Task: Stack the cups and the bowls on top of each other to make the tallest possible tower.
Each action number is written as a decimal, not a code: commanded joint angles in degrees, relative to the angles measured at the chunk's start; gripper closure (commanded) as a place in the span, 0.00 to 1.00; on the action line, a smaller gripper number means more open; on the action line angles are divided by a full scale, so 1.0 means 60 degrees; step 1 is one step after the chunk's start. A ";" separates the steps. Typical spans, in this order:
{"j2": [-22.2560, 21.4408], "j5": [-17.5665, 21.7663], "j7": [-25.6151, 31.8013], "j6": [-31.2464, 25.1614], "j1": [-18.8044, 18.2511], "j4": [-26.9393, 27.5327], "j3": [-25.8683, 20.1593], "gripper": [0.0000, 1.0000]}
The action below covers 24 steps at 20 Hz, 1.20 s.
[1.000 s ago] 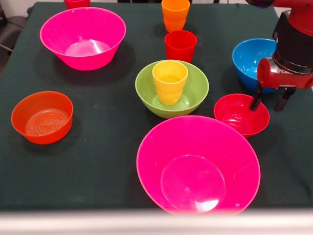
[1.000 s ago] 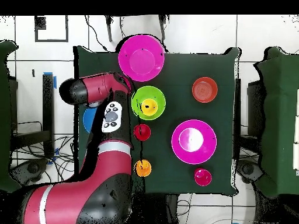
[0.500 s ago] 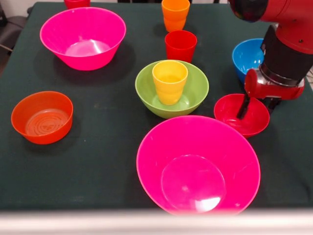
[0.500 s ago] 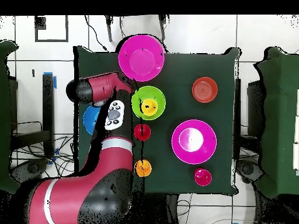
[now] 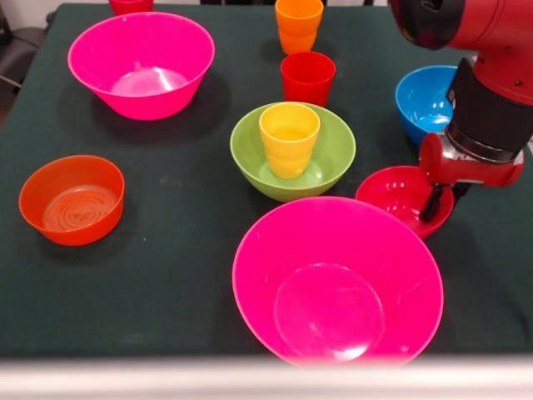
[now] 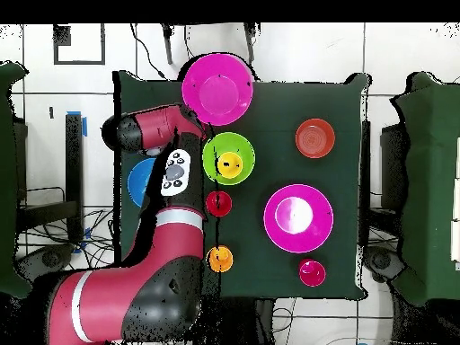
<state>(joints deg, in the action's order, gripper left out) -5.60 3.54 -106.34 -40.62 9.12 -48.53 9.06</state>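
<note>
No text, label, brand, number or sign can be read on anything in either view.

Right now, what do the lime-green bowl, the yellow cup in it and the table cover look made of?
Lime-green bowl: likely glossy plastic, sheen along rim and wall.
Yellow cup: same glossy plastic look, smooth tapered wall.
Table cover: dark green matte cloth, no glare, probably felt or similar.
</note>
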 commanded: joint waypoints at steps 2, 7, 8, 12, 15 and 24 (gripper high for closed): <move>0.0304 -0.0147 -0.1258 -0.0123 0.0068 0.0042 -0.0564 1.00; -0.0145 -0.0159 -0.1284 0.0099 0.0179 -0.0548 -0.0522 1.00; -0.0233 -0.0149 -0.1295 0.0114 0.0220 -0.0645 -0.0507 1.00; -0.0892 -0.0177 -0.1270 0.0025 0.0312 -0.1321 -0.0467 1.00; -0.1222 -0.0219 -0.1207 -0.0230 0.0336 -0.1544 -0.0431 1.00; -0.1542 -0.0228 -0.1242 -0.0781 0.0520 -0.1541 -0.0210 1.00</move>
<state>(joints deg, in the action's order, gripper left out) -12.06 3.19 -106.34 -40.60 11.56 -53.57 10.14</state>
